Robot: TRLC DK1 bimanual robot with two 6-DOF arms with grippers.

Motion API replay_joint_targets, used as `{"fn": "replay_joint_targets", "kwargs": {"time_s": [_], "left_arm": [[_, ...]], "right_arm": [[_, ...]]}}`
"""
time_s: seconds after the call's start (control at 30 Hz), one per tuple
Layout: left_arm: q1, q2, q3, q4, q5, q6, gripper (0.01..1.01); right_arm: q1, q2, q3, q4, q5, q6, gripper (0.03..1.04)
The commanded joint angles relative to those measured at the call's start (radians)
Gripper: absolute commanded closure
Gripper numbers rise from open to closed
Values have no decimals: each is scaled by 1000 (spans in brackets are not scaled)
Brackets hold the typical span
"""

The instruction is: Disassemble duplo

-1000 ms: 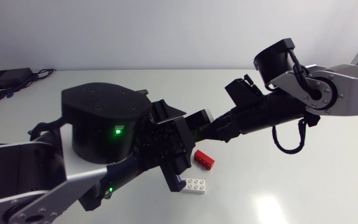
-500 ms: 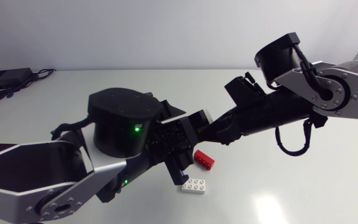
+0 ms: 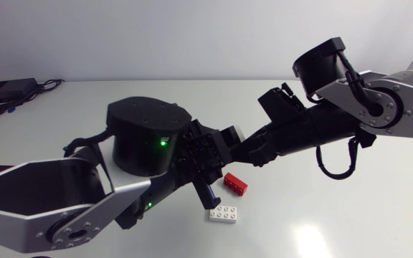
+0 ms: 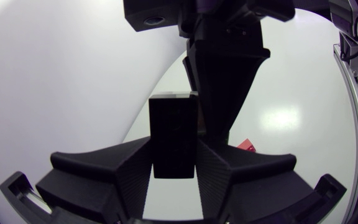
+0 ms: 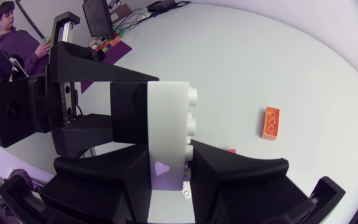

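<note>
**Two arms meet over the bench, each gripping one duplo brick**

Above the white bench (image 3: 335, 215), the left arm (image 3: 63, 193) and right arm (image 3: 378, 107) meet tip to tip. The left fingers (image 4: 129, 168) are clamped on a black brick (image 4: 174, 124). The right fingers (image 5: 229, 171) are clamped on a white brick (image 5: 166, 118) that sits flush against the black one. On the bench below the fingers lie a red brick (image 3: 236, 184) and, nearby, a loose white brick (image 3: 223, 214).

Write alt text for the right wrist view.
The right gripper clamps a white brick joined to a black brick, which the left gripper holds from the far side. An orange brick lies on the table beyond them.
</note>
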Motion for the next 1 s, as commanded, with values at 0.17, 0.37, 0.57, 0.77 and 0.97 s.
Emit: {"fn": "replay_joint_targets", "kwargs": {"time_s": [0.17, 0.37, 0.57, 0.77, 0.97], "left_arm": [[26, -64, 71, -110, 79, -62, 802], [25, -95, 68, -142, 106, -76, 802], [23, -100, 41, -102, 72, -62, 797], [140, -50, 16, -59, 39, -16, 789], [293, 104, 61, -154, 49, -19, 770]], "right_arm": [[-16, 17, -44, 21, -4, -42, 849], [-55, 84, -18, 48, 13, -60, 849], [-61, 109, 5, 51, 11, -57, 849], [-62, 71, -18, 48, 11, -60, 849], [-70, 21, -43, 37, 11, -73, 849]]}}
